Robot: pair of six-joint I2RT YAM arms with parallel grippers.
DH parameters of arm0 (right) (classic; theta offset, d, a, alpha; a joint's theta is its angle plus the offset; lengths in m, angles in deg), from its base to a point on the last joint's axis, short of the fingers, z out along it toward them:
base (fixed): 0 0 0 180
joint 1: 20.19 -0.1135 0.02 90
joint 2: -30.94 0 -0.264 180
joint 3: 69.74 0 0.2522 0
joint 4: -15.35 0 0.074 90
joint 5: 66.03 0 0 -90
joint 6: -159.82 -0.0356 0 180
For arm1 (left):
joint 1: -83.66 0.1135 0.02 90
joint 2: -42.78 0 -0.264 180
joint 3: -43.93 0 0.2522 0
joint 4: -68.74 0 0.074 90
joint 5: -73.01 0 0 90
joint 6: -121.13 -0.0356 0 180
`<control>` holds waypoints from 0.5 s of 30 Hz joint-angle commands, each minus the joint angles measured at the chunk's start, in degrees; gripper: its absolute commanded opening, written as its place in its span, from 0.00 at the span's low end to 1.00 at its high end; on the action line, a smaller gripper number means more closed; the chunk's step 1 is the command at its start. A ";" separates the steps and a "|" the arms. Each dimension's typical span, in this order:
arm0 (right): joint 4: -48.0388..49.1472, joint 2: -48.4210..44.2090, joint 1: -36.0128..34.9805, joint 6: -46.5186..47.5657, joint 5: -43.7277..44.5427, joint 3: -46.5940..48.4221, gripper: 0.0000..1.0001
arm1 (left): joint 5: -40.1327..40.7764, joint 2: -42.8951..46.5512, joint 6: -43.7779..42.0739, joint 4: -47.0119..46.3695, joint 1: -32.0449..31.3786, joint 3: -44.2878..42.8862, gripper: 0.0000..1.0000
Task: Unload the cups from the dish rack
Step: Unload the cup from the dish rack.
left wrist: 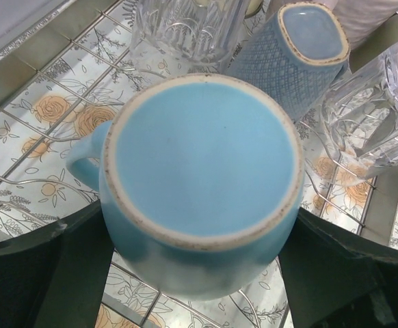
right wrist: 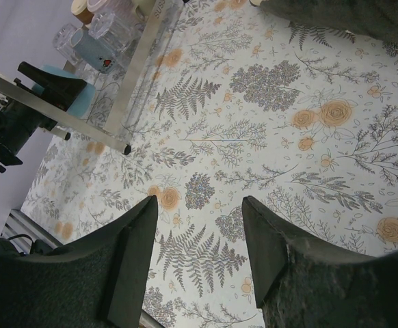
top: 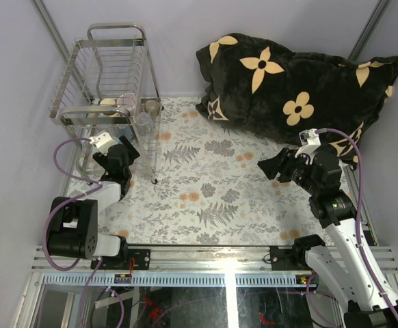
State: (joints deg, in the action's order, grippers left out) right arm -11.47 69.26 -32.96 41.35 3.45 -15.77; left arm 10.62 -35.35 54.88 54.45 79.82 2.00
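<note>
The dish rack [top: 110, 75] stands at the back left. In the left wrist view a light blue mug [left wrist: 206, 164] sits upside down on the rack's lower wire shelf [left wrist: 35, 171], base towards the camera and handle to the left. My left gripper [left wrist: 195, 225] reaches into the lower shelf [top: 120, 152], with a finger pressed on each side of the mug. Behind it are a blue textured cup [left wrist: 288, 61] and clear glasses [left wrist: 370, 116]. A cream-and-brown cup [top: 107, 106] and a pale pink mug [top: 127, 102] sit on the lower shelf too. My right gripper [right wrist: 199, 212] is open and empty above the mat.
A large black pillow with cream flowers [top: 295, 82] lies at the back right. The floral mat [top: 206, 184] covers the table. The rack's front legs [top: 154, 179] stand on the mat. A small cup [top: 152, 107] sits at the rack's right edge.
</note>
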 commanded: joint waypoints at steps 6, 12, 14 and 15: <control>1.83 -0.77 -0.42 0.96 -0.67 -0.29 0.60 | -0.59 3.23 3.43 -5.43 -0.32 0.93 0.17; 2.04 -0.59 -0.41 0.91 -0.73 -0.54 0.60 | -1.18 4.64 5.80 -5.97 -0.31 1.87 0.17; 2.08 -0.49 -0.43 0.96 -0.83 -0.57 0.60 | -1.40 5.21 6.02 -6.23 -0.37 2.02 0.17; 2.09 -0.45 -0.42 0.96 -0.91 -0.57 0.60 | -1.39 5.40 6.15 -6.19 -0.32 2.01 0.17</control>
State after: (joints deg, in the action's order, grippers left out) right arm -11.47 69.15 -32.96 41.37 3.43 -16.53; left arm 8.83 -32.31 59.09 55.17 79.82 4.19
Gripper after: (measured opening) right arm 0.598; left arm 0.824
